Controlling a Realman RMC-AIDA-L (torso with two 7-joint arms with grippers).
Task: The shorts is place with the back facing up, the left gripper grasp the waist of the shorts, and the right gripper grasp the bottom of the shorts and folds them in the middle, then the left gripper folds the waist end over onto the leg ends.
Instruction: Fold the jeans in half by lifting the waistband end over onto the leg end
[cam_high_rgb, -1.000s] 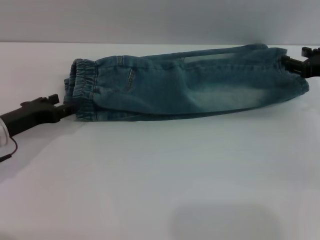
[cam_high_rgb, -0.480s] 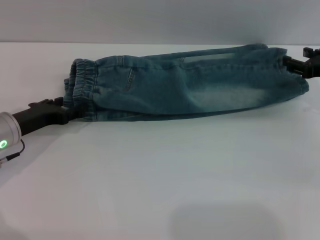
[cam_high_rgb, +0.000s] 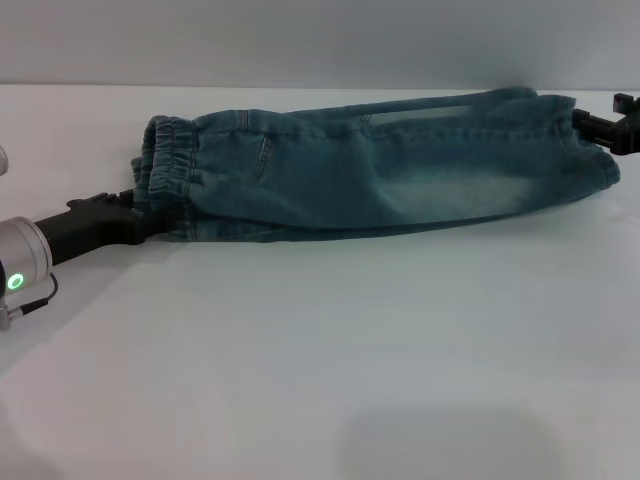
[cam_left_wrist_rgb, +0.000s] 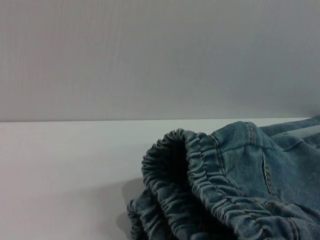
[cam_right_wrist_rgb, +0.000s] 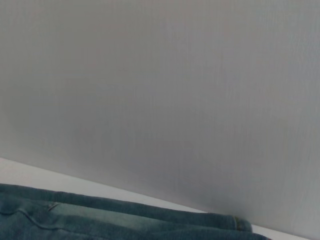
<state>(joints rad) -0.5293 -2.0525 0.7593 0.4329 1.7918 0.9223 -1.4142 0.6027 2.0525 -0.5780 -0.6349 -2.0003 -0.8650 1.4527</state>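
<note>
No text, label, brand name, number or sign can be read anywhere in these views. The faded blue-green denim shorts (cam_high_rgb: 380, 175) show only stitching and pale worn patches, with no legible tag. The silver cuff (cam_high_rgb: 20, 262) at the left edge of the head view bears a green ring light, not a character.

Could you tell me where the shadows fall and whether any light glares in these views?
Head view: soft, even light; the shorts cast a thin shadow along their near edge, and a green light glows on the left arm's cuff. Left wrist view: the waist shadows the table beside it. Right wrist view: no glare.
</note>
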